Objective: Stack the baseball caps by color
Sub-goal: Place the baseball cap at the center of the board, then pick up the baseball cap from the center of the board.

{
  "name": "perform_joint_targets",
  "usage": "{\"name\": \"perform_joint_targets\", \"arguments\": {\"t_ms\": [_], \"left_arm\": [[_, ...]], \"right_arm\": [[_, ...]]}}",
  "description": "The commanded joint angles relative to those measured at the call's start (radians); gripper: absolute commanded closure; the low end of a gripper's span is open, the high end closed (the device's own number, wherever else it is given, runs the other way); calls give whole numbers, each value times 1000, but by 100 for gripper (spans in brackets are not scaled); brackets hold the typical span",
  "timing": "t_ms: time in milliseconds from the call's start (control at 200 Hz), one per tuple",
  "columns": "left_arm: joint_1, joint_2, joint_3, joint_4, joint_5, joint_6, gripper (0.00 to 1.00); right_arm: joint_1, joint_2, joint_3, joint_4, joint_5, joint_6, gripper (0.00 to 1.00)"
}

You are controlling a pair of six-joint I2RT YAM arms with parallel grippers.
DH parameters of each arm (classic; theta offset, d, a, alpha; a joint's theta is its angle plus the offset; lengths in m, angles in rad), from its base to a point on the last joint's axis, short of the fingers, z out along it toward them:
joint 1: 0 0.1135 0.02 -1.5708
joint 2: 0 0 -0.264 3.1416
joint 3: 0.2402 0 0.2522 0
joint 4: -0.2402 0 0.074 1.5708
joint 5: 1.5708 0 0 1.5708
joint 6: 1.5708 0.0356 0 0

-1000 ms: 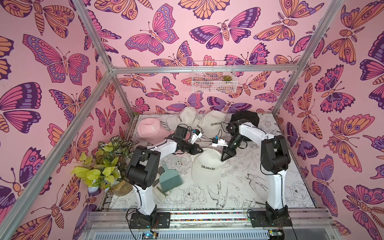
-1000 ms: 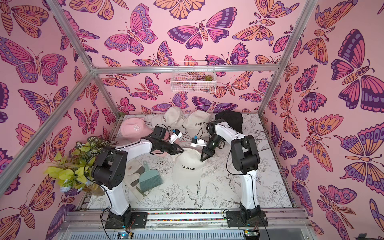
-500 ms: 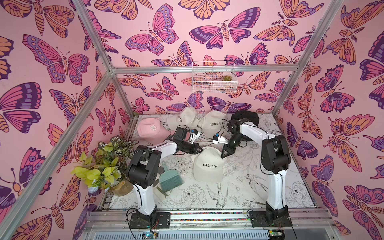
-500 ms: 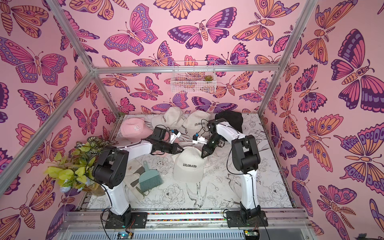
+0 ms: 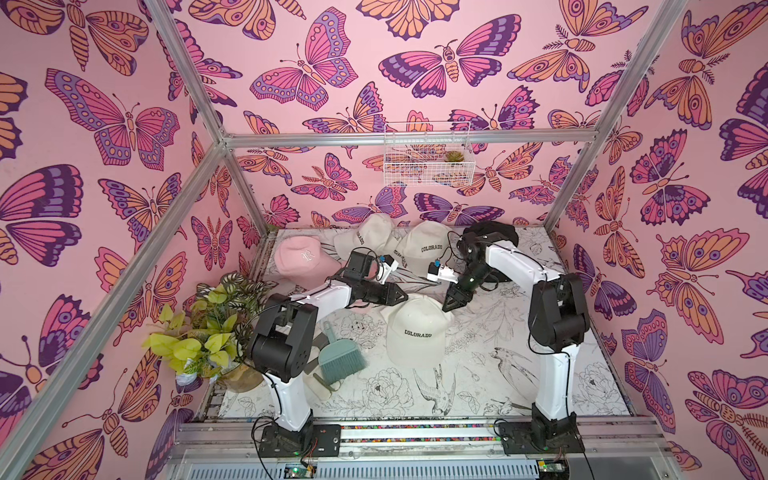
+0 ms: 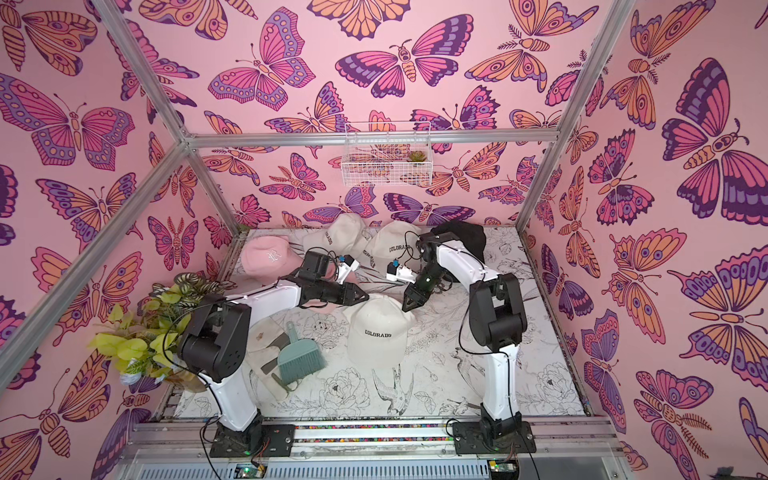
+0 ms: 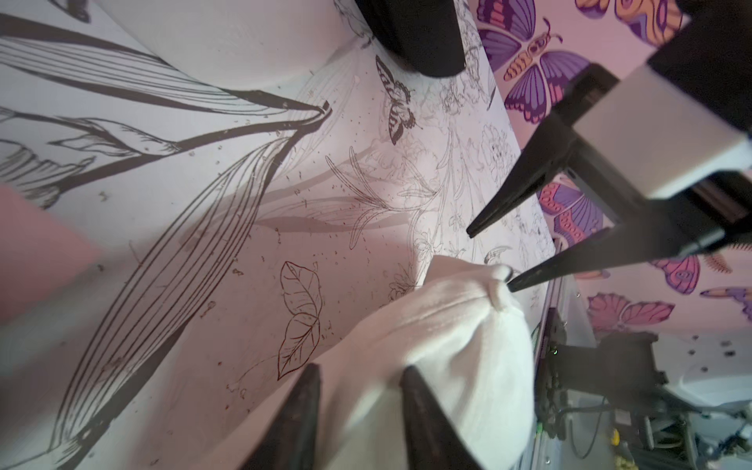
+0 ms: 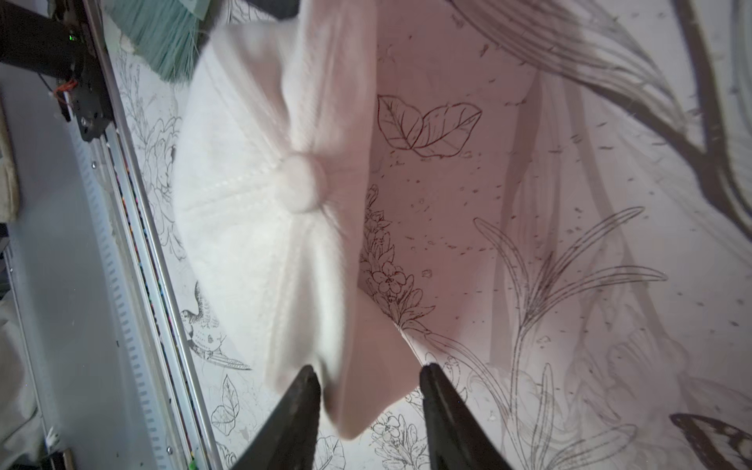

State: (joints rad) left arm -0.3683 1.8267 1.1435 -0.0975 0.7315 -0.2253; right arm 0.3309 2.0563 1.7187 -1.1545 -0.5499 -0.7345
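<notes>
A cream baseball cap lettered "COLORADO" lies mid-table, brim toward the front. My left gripper stands open at the cap's back left edge. At its back right edge my right gripper is open too, and neither pinches the fabric. Two more cream caps lie at the back, a pink cap at back left and a black cap at back right. A bit of another pink cap shows under my left arm.
A teal hand brush lies by some beige and grey things beside the left arm's base. A potted plant fills the left front corner. A wire basket hangs on the back wall, and metal frame posts edge the table.
Both grippers were pinching the middle cream cap's back edges half a second ago. They have opened, and the cap has dropped flat onto the table.
</notes>
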Motion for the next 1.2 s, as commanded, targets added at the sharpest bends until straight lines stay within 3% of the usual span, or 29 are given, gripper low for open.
{"name": "perform_joint_targets", "arguments": {"t_ms": [0, 5, 10, 25, 35, 245, 426, 581, 776, 926, 1031, 1191], "left_arm": [[22, -73, -13, 18, -104, -9, 46], [22, -74, -13, 18, -107, -8, 45], [23, -74, -14, 18, -110, -7, 44], [23, -80, -14, 18, -118, -6, 42], [24, -82, -14, 18, -122, -5, 40], [35, -135, -24, 1, -213, -20, 15], [39, -205, -46, -2, -358, -66, 0], [43, -268, -79, 26, -476, -129, 0], [46, -374, -200, 115, -618, -243, 0], [58, -459, -299, 146, -684, -290, 0], [73, -501, -349, 144, -695, -319, 0], [106, -544, -419, 151, -719, -383, 0]], "right_arm": [[-33, -102, -44, 146, 93, 196, 33], [-33, -102, -44, 146, 93, 196, 33], [-36, -107, -47, 151, 89, 203, 22], [-41, -115, -53, 159, 83, 215, 4], [-44, -122, -58, 165, 80, 224, 0], [-55, -288, -225, 395, 166, 446, 1], [-55, -407, -352, 659, 350, 781, 1], [-55, -428, -418, 837, 415, 1027, 1], [-55, -449, -675, 1357, 405, 1510, 0], [-54, -368, -653, 1353, 367, 1751, 1], [-48, -303, -670, 1458, 355, 1924, 1], [-22, -180, -623, 1555, 371, 2072, 1]]}}
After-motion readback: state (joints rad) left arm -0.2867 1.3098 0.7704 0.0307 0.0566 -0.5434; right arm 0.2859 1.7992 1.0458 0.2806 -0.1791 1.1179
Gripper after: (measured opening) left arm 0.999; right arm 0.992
